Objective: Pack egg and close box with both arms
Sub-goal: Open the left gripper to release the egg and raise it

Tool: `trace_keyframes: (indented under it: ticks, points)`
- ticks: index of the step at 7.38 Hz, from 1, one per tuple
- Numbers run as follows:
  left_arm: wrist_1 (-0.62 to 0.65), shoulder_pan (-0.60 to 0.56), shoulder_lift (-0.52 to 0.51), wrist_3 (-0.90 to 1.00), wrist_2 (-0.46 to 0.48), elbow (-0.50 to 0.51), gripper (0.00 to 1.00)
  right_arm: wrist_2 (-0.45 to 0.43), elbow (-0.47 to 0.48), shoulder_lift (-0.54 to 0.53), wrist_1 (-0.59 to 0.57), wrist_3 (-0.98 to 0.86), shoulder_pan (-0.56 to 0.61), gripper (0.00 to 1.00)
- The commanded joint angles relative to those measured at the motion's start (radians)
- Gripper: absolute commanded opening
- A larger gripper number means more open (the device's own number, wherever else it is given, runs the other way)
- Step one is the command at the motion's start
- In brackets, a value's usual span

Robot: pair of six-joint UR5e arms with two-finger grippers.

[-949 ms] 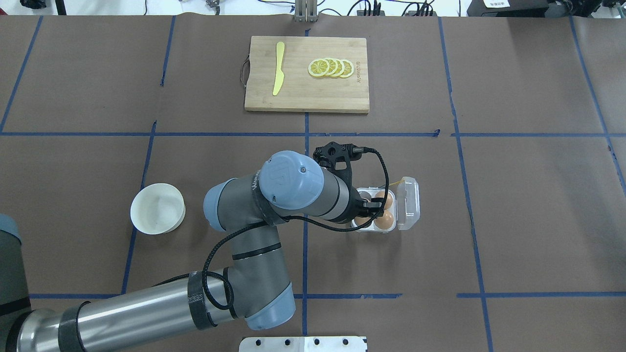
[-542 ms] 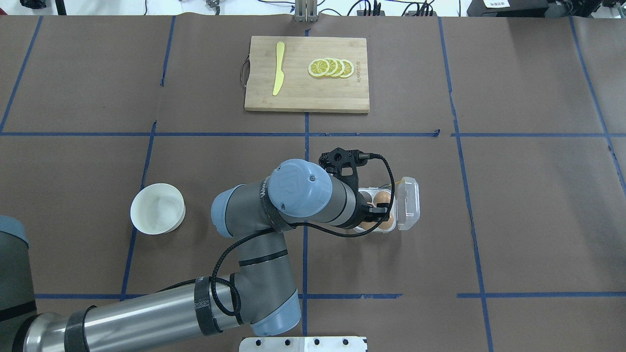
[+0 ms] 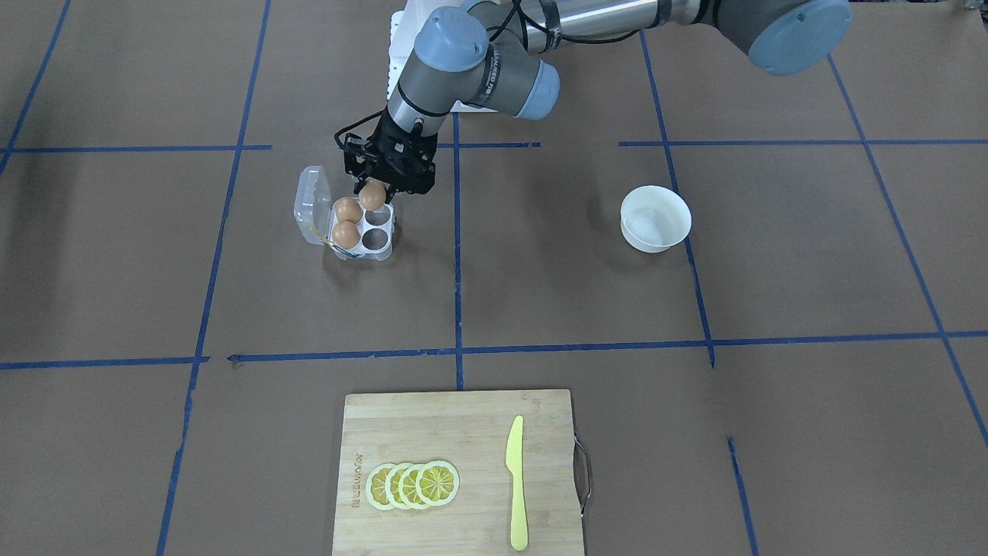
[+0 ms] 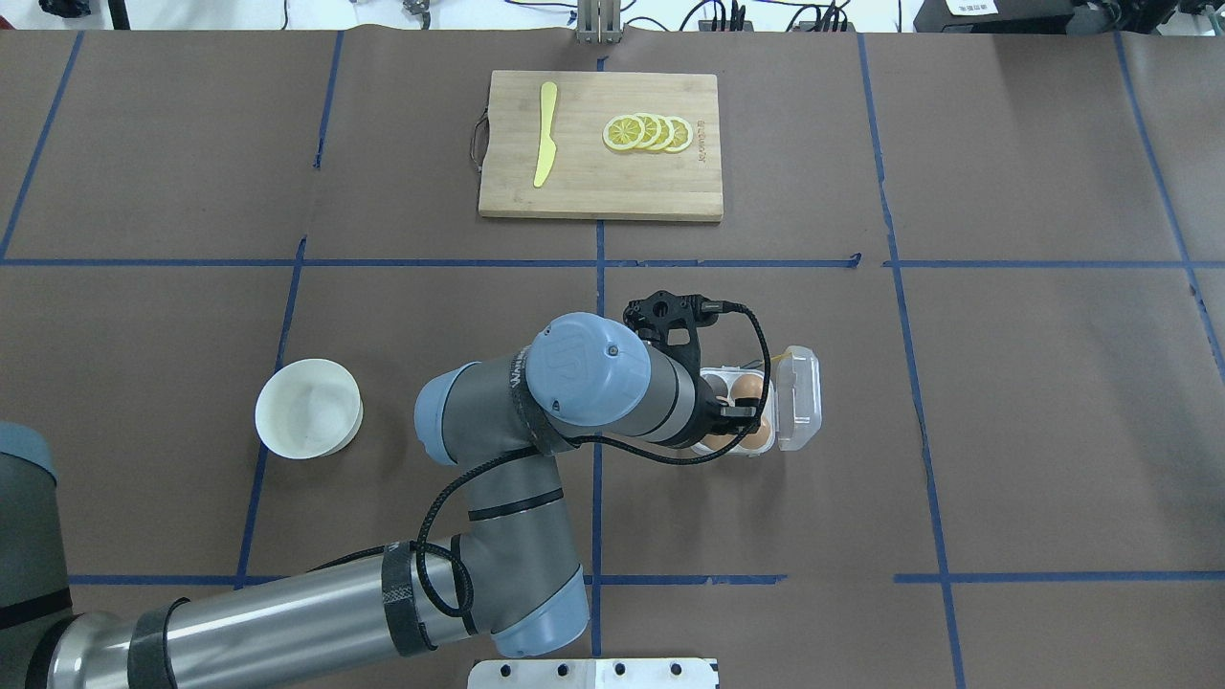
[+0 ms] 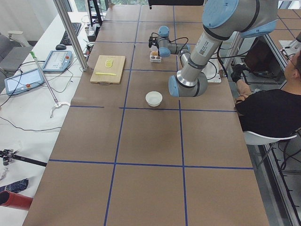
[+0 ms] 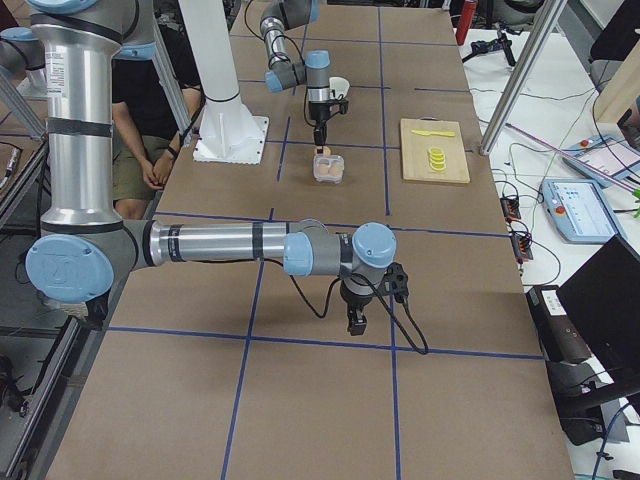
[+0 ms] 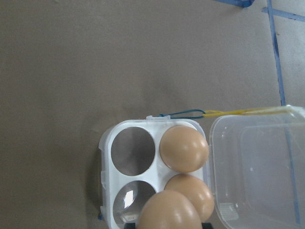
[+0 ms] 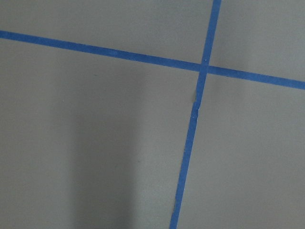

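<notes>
Right, the white bowl (image 4: 308, 421) sits at the left of the tabletop (image 4: 1053, 431). My left gripper (image 3: 373, 194) has its fingers closed around the egg (image 7: 169, 212), hanging just above the box (image 7: 106, 143) on its empty-cell side. The cells beside the lid (image 4: 800, 397), swung open to the right, hold two more eggs (image 7: 183, 148). The right gripper (image 6: 356, 322) hovers well apart, over blue tape lines (image 8: 193, 124); I cannot tell how its fingers stand.

The left arm (image 4: 574, 383) reaches over the open clear egg carton (image 4: 800, 397), hiding its near cells; two brown eggs (image 4: 749, 387) show beside the lid. A white bowl (image 4: 308, 409) sits well apart.
</notes>
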Motion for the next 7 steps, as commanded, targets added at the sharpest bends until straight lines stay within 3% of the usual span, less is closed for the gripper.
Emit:
trace_keyframes:
  ticks: [1, 3, 5, 7]
  points:
    - [-0.003, 0.0, -0.003, 0.015, 0.032, 0.011, 0.59, 0.0, 0.0, 0.0, 0.0, 0.001, 0.0, 1.0]
    - [-0.003, 0.0, -0.005, 0.015, 0.034, 0.016, 0.67, 0.0, 0.003, 0.0, 0.0, 0.001, 0.0, 1.0]
    - [-0.003, 0.0, -0.005, 0.02, 0.034, 0.014, 0.68, 0.0, 0.008, 0.0, 0.0, 0.001, 0.0, 1.0]
    - [0.008, -0.018, 0.006, 0.053, 0.033, 0.005, 0.67, 0.062, 0.031, 0.001, 0.0, 0.005, -0.002, 1.0]
